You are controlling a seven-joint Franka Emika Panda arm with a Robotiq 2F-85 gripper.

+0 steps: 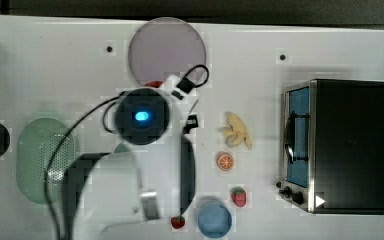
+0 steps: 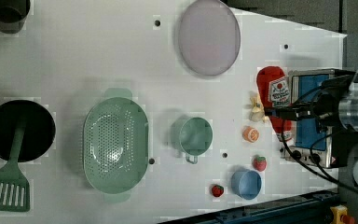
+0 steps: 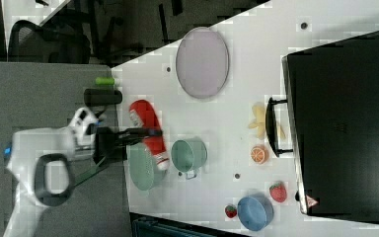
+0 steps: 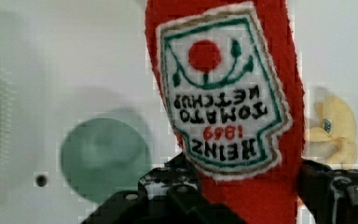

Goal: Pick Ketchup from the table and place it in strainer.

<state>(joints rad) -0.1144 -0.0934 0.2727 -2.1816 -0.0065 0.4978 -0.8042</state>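
The pincer [image 4: 249,196] is clamping the Ketchup [image 4: 228,93] around its middle, its fingers pressing either side of the soft red body, and is holding the bottle raised above the tabletop [image 2: 98,56]. In the left view the Ketchup is hanging at the left view's right, well apart from the strainer [image 2: 115,144], with the green cup [image 2: 195,135] standing between them. Even with the grip about central, the bottle could be sagging or slipping during transport, and a low path could be knocking the cup.
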